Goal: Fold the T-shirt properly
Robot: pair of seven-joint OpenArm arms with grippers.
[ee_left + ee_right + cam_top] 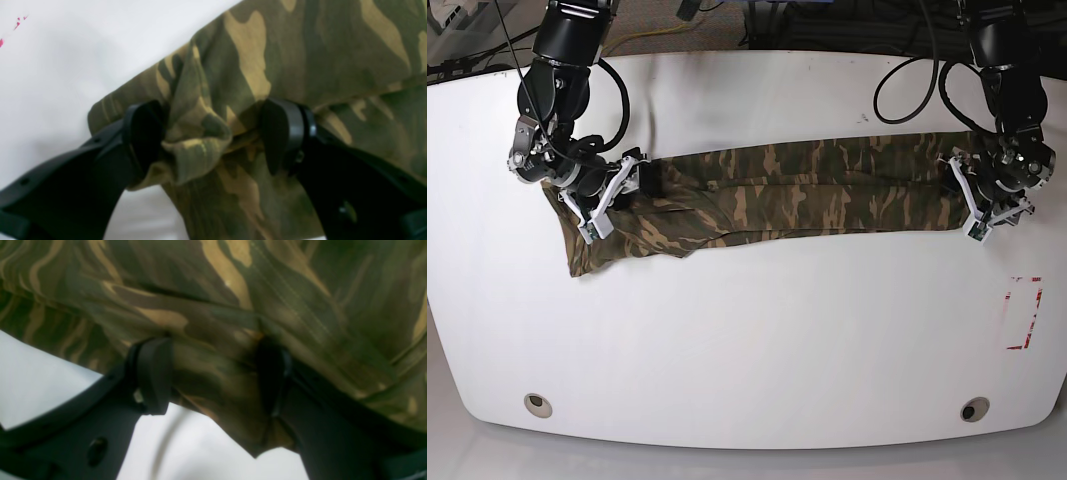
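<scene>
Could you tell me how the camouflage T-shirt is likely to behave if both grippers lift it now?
The T-shirt is probably floppy: it bunches between the left gripper pads. Stretched long toward the right gripper, its middle would likely sag.

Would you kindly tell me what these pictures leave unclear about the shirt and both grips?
- Left wrist view: left pincer straddles bunched T-shirt; both fingertips are visible and stand apart, so it is not clamped.
- Right wrist view: right pincer is blurred and dark; cloth overhangs one finger.
- Base view: the sleeves and collar cannot be made out in the folded strip; both pincers look tiny.
</scene>
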